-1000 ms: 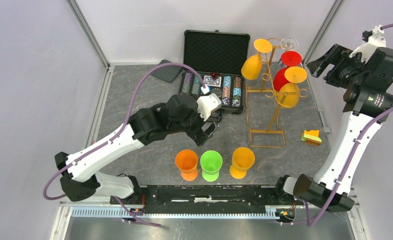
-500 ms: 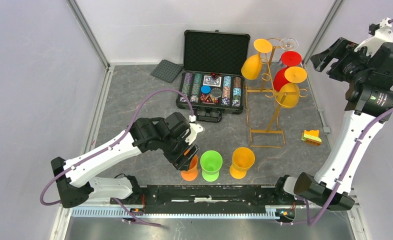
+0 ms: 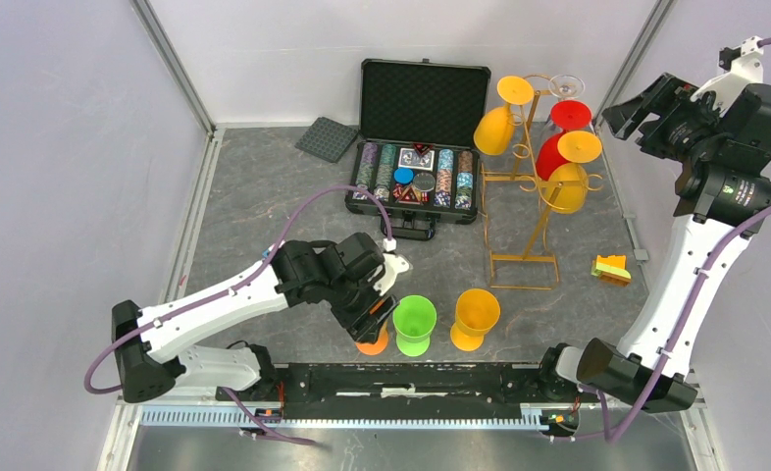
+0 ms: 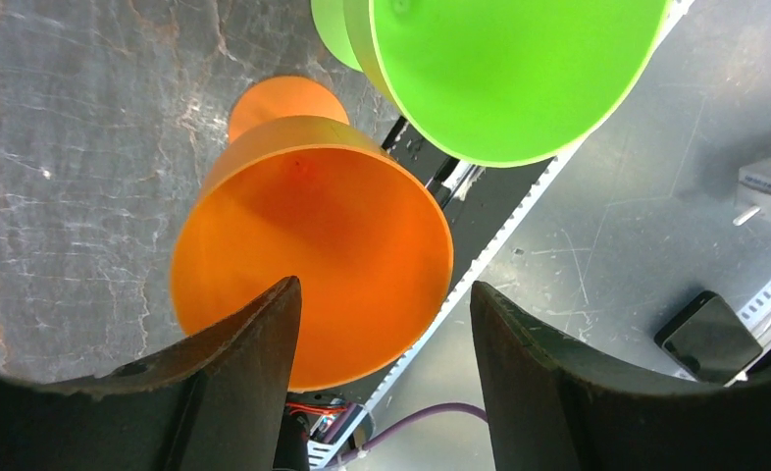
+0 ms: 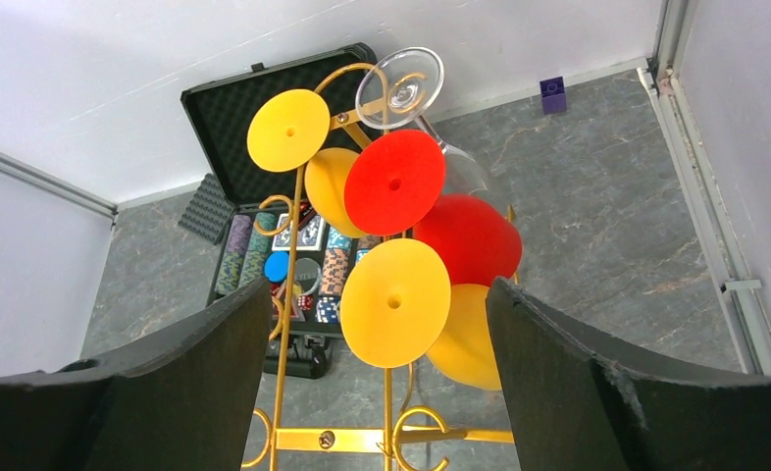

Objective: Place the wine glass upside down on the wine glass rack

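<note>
- My left wrist camera shows the orange wine glass (image 4: 313, 226) upright, its open mouth facing me; overhead, my arm hides most of it.
- Its bowl sits just ahead of my left gripper's (image 4: 384, 289) parted jaws, at the near edge, left of the green glass (image 4: 499, 69).
- My right gripper (image 5: 380, 287) gapes empty above the gold wine glass rack (image 5: 328, 437), far right.

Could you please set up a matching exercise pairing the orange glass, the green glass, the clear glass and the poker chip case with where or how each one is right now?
Things:
1. orange glass
2. green glass
3. clear glass
4. poker chip case

Places or states:
A. hangs upside down on the wine glass rack
B. lies open with its lid up
C. stands upright just ahead of the left pincer
D. stands upright beside the yellow glass

Pairs: 1-C, 2-D, 3-A, 4-B
</note>
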Tool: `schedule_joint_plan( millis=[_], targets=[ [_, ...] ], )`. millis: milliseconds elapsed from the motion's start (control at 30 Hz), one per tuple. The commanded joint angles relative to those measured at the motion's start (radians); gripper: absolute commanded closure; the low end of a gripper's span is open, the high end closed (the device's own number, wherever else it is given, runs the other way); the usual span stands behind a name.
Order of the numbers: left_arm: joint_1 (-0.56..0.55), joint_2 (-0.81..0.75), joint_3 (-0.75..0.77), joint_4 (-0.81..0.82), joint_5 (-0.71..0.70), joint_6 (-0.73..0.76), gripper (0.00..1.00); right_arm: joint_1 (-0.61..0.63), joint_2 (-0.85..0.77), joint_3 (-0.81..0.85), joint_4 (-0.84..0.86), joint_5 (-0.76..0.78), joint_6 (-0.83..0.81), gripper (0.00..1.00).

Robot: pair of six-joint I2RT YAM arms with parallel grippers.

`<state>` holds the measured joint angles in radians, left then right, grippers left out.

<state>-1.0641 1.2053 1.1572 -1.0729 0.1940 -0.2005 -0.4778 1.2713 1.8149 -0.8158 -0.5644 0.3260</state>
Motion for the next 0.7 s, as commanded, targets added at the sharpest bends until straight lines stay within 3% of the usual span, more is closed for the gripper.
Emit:
schedule_joint_plan(
  millis=[0, 100, 367, 500, 667],
  targets=[
    [-0.025, 0.012, -0.042, 0.048, 0.044, 0.017, 0.31, 0.006, -0.002, 0.008, 0.05, -0.031, 0.039, 0.16],
    [-0.033, 0.025, -0.053, 0.048, 0.031, 0.027, 0.42, 0.04, 0.006, 0.008, 0.069, -0.032, 0.064, 0.16],
    [-0.033, 0.042, -0.031, 0.003, -0.073, 0.026, 0.98, 0.158, 0.032, 0.011, 0.092, -0.011, 0.103, 0.17],
    [-0.032, 0.011, 0.039, -0.041, -0.204, 0.025, 0.98, 0.197, 0.051, 0.043, 0.093, -0.011, 0.112, 0.17],
    [-0.03, -0.006, 0.205, -0.105, -0.478, 0.041, 0.98, 0.246, 0.066, 0.063, 0.117, -0.027, 0.134, 0.18]
  ],
)
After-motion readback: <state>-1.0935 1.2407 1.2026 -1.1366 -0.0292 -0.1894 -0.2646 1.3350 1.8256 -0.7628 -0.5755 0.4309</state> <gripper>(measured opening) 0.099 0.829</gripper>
